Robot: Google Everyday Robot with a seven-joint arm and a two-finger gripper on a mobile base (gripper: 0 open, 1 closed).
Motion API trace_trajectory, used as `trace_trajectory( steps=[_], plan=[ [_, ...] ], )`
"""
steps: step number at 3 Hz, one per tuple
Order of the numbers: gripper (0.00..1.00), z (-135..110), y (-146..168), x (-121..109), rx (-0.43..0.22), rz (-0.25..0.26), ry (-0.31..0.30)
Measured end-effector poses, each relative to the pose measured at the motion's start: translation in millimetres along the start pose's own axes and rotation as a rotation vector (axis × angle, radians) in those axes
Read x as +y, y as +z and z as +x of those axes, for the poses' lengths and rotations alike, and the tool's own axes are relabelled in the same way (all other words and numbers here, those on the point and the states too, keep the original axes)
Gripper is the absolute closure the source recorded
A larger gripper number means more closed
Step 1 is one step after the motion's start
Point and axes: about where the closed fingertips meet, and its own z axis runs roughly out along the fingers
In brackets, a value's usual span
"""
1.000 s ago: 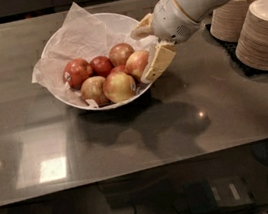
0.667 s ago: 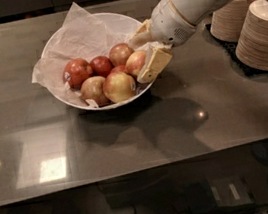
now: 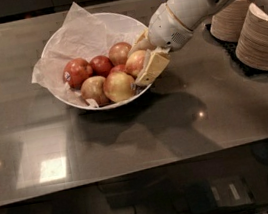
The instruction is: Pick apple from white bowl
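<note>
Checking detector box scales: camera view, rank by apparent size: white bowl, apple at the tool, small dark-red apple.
1. white bowl
2. apple by the tool at the bowl's right rim
3. small dark-red apple

One camera gives the single view. It stands high, on the side of the near edge of the dark grey glossy tabletop (image 3: 130, 145), and looks down at a slant toward the far edge. It is quite near: the tabletop runs out of the picture at left and right, so no corner shows. The far edge lies close to the top, and the near edge crosses the lower part. The wide, shallow white bowl lined with crumpled white paper (image 3: 123, 20) sits toward the far edge, a little left of the middle. The white arm's gripper (image 3: 138, 64) is at the bowl's right rim. The stacks of beige paper bowls (image 3: 260, 38) on the right are partly cut off.
</note>
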Motion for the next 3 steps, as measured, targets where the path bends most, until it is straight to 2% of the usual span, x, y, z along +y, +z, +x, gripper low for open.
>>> trace_trajectory(
  steps=[2,3],
  plan=[
    [0.99,0,0,0,-0.001,0.000,-0.001],
    [1.00,-17,-15,-4,-0.026,0.021,-0.032]
  ],
)
